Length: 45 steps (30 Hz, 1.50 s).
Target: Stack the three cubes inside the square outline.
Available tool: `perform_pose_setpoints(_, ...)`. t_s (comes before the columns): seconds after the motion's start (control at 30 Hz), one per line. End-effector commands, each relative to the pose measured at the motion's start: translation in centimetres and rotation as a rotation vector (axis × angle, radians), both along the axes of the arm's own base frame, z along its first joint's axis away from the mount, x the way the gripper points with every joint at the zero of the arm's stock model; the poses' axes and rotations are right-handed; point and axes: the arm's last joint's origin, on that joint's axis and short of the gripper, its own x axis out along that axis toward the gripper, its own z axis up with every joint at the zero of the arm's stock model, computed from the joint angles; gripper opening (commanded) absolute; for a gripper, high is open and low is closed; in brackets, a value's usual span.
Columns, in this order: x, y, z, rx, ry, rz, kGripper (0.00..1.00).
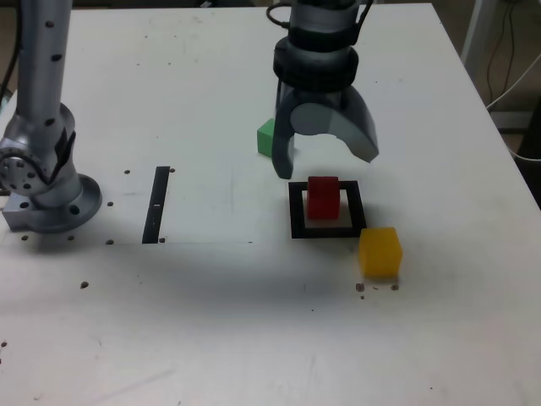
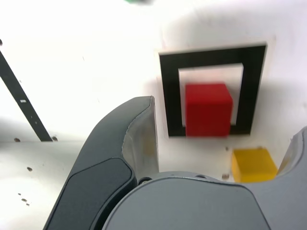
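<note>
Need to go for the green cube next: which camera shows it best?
The exterior view: the green cube sits on the table behind the open gripper, partly hidden by one finger. The wrist view catches only a blurred green sliver at its edge.

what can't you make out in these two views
- Green cube: in the exterior view the gripper hides most of it; in the wrist view only a blurred sliver at the edge.
- Yellow cube: in the wrist view the gripper body cuts off its lower part.
- Arm base: cut off by the exterior view's left edge.

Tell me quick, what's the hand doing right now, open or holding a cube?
Hand: open and empty, above the red cube.
</note>
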Motion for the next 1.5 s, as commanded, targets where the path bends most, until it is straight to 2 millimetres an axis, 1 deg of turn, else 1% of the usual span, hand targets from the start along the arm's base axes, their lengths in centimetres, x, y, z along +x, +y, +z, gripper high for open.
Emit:
perform_pose_setpoints(0.0,0.4,-1.0,0.3,0.001,0.014,-0.019,0.99)
perform_pose_setpoints(0.27,1.6,-4.7,0.7,0.001,0.048,-0.063,0.99)
perform_pose_setpoints(0.43,2.5,-6.6,0.7,-0.003,0.049,-0.081,0.99)
perform_pose_setpoints(0.77,4.8,-9.5,-0.4,-0.024,0.056,-0.098,0.99)
perform_pose_setpoints(1.0,5.8,-10.2,-0.9,-0.021,0.068,-0.091,0.99)
perform_pose_setpoints(1.1,5.8,-10.2,-1.0,-0.017,0.081,-0.074,0.99)
perform_pose_setpoints(1.33,5.7,-10.1,-1.5,0.005,0.119,0.022,0.99)
perform_pose_setpoints(1.47,5.9,-10.2,-1.4,0.003,0.115,0.034,0.99)
